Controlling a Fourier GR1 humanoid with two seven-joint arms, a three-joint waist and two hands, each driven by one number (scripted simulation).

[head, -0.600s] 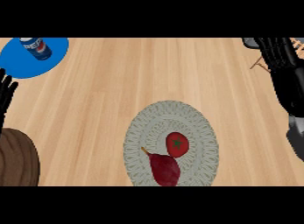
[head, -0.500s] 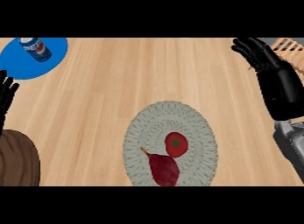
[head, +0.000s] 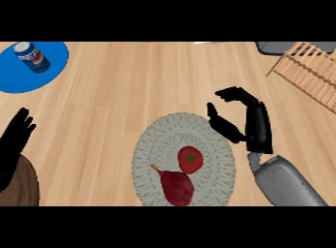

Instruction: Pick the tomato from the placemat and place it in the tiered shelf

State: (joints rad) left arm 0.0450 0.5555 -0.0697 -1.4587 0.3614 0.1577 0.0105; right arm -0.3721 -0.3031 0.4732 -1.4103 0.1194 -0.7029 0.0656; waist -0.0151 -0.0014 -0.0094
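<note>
The tomato (head: 190, 159) lies on the round grey placemat (head: 152, 145), a little toward the mat's 1 o'clock side from its middle, green stem spot facing up. Just below it, at the tomato's 7 o'clock, a dark red pear-shaped fruit (head: 176, 187) rests on the same mat, its thin stem pointing up toward 10 o'clock; the two look to be touching or nearly so, though the view is too coarse to be sure.

The right hand (head: 245, 123) hangs at the placemat's 2 o'clock edge, fingers partly curled and thumb spread toward the mat, with a clear gap between them. It holds nothing and is apart from the tomato, which sits at its 7 o'clock. Its grey forearm (head: 284, 181) comes in from the lower right.

The left hand (head: 7, 147) shows at the left edge, at 9 o'clock from the mat, fingers straight and upward, holding nothing, resting beside a dark brown round object (head: 20, 186) at the lower left corner.

At 11 o'clock on the wooden surface (head: 134, 82) a blue plate (head: 13, 72) carries a blue can (head: 32, 56). The slatted wooden tiered shelf (head: 317, 72) stands at 2 o'clock, well apart from the tomato.
</note>
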